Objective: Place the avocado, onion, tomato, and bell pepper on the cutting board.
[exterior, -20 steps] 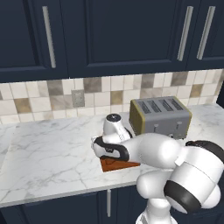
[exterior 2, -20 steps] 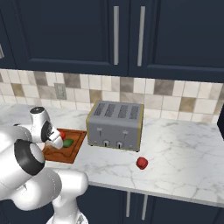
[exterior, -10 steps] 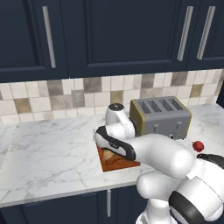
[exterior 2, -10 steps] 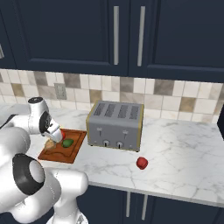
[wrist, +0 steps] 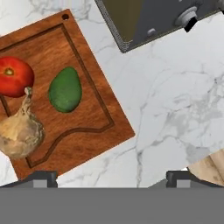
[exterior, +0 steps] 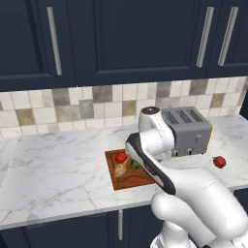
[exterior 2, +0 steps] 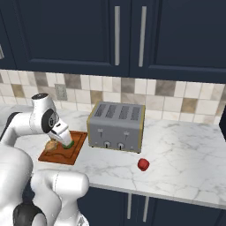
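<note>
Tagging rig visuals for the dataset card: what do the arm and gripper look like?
Glossy white arm built of rounded, bulbous links, with dark grey caps and bands at the joints. No cables show. The gripper has two small dark grey finger tips, blocky and square-edged.

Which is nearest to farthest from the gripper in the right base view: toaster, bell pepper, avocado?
1. avocado: on the cutting board, right under the open gripper.
2. toaster: beside the board, on its right.
3. bell pepper: on the counter, past the toaster's front right corner.
</note>
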Motion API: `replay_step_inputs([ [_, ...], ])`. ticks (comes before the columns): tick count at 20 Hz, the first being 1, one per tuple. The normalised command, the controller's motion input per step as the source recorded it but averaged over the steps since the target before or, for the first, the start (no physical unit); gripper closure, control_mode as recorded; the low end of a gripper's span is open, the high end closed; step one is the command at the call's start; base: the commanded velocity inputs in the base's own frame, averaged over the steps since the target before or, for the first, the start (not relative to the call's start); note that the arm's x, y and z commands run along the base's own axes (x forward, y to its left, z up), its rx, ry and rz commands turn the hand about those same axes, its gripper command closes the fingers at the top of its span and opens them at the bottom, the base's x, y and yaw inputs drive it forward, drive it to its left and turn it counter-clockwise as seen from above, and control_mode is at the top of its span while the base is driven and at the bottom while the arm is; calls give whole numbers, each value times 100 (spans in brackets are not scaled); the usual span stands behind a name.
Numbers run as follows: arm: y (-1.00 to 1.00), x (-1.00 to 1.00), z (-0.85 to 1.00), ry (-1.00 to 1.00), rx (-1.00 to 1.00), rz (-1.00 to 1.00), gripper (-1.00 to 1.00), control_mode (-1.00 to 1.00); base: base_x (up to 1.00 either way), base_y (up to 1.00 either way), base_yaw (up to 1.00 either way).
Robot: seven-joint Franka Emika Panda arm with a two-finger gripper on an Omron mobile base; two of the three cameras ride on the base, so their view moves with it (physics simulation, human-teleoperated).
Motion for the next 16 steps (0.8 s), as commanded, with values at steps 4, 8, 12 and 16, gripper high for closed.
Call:
replay_step_inputs([
  [4, -98, -18, 10, -1, -11, -7, -100, -100, 0, 0, 0],
  [8, -100, -7, 2, -4, -4, -7, -100, -100, 0, 0, 0],
  [12, -100, -2, 8, -5, -1, -7, -100, -100, 0, 0, 0],
  [16, -100, 0, 15, -3, 0, -7, -100, -100, 0, 0, 0],
])
